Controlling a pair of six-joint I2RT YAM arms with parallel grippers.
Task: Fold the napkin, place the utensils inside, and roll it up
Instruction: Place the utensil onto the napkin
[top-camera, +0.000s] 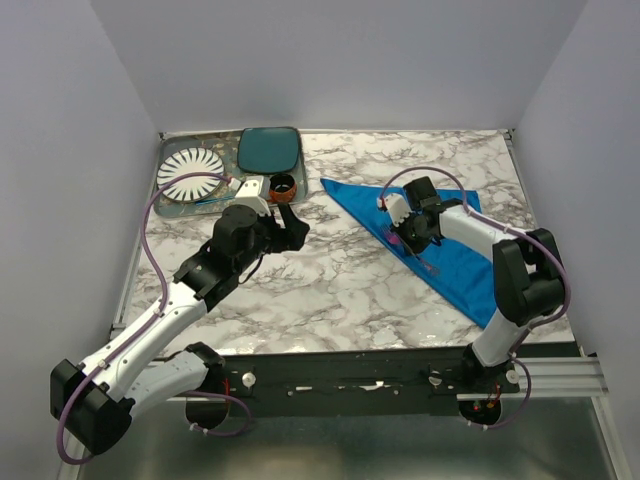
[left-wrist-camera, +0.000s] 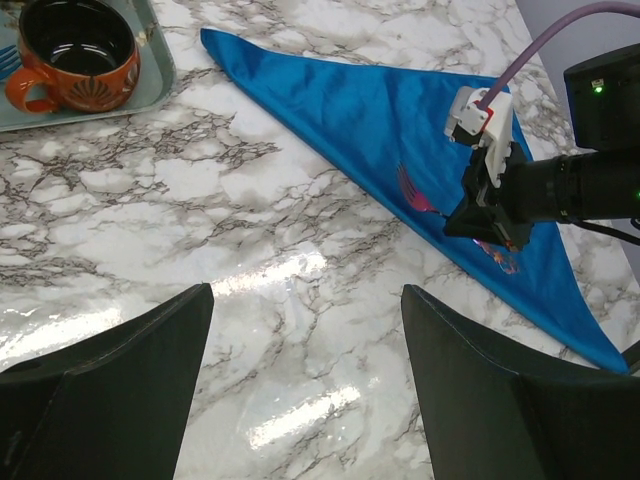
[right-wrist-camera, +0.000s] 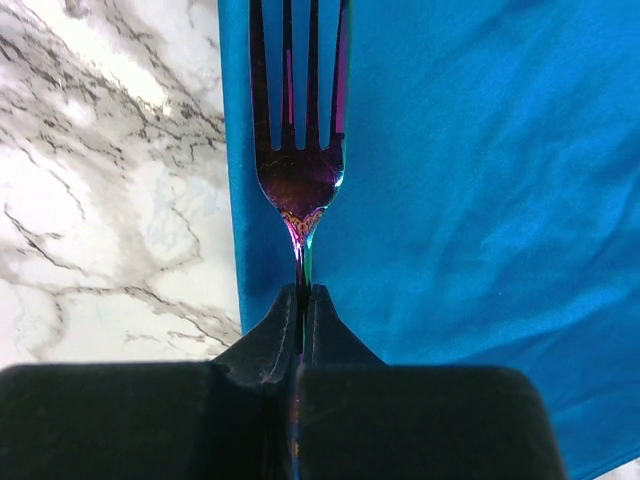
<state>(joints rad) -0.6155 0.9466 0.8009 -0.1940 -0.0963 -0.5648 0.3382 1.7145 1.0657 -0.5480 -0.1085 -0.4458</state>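
The right fingers (right-wrist-camera: 265, 345) pinch the fork (right-wrist-camera: 298, 185) by its neck, tines toward 10 o'clock, along the folded napkin (right-wrist-camera: 480, 200) (3 o'clock on the table (right-wrist-camera: 100, 150)), seemingly to lay it inside; the left fingers (left-wrist-camera: 120, 370) gape empty.

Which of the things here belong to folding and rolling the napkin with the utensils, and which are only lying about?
For the job:
- blue napkin, folded to a triangle
- fork, pinched in the right gripper over the napkin's edge

Lying about:
- orange mug
- white striped plate
- teal plate
- metal tray
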